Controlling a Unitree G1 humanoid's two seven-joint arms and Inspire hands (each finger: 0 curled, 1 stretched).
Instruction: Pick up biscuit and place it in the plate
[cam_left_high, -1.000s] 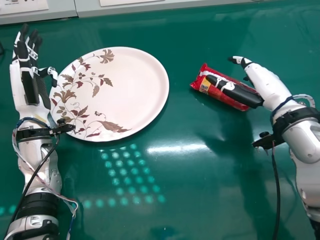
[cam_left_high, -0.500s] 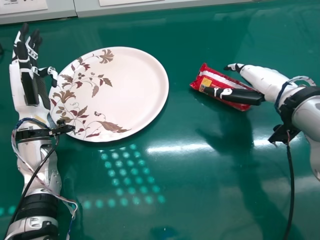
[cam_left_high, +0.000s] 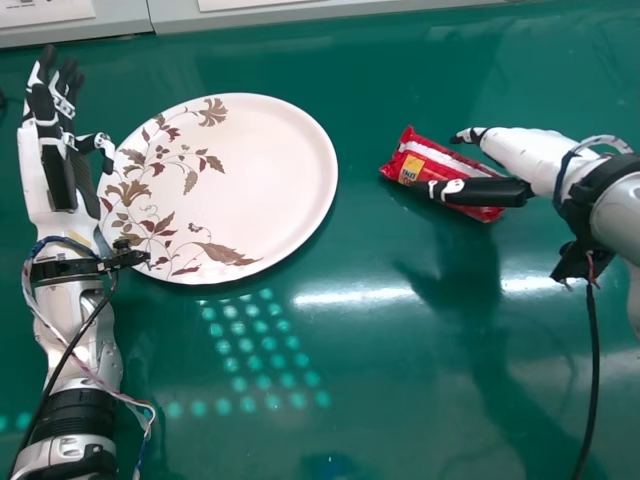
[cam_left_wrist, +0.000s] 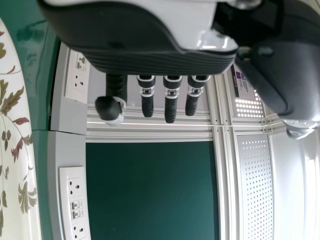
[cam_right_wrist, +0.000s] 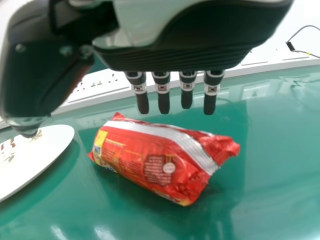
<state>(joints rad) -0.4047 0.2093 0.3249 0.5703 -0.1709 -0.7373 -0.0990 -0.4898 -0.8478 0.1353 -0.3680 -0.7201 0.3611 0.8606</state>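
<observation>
The red biscuit packet (cam_left_high: 425, 165) lies on the green table, right of the white plate with leaf patterns (cam_left_high: 265, 190). My right hand (cam_left_high: 530, 158) is over the packet's right part, its thumb across the packet in the head view and its fingers beyond the far side. In the right wrist view, the straight fingers of the right hand (cam_right_wrist: 161, 90) stand apart from the biscuit packet (cam_right_wrist: 160, 155). My left hand (cam_left_high: 52, 160) is at the plate's left, fingers straight; the left wrist view shows the left hand (cam_left_wrist: 171, 95) too.
White socket panels (cam_left_wrist: 75, 202) run along the table's far edge. The plate's rim (cam_right_wrist: 62, 145) lies near the packet in the right wrist view. A cable hangs from the right wrist, and the left forearm (cam_left_high: 75, 350) lies along the table's left side.
My right hand and forearm have shifted right and turned flatter across the head view, the thumb sliding toward the packet's near side. Packet, plate and left hand have stayed put.
</observation>
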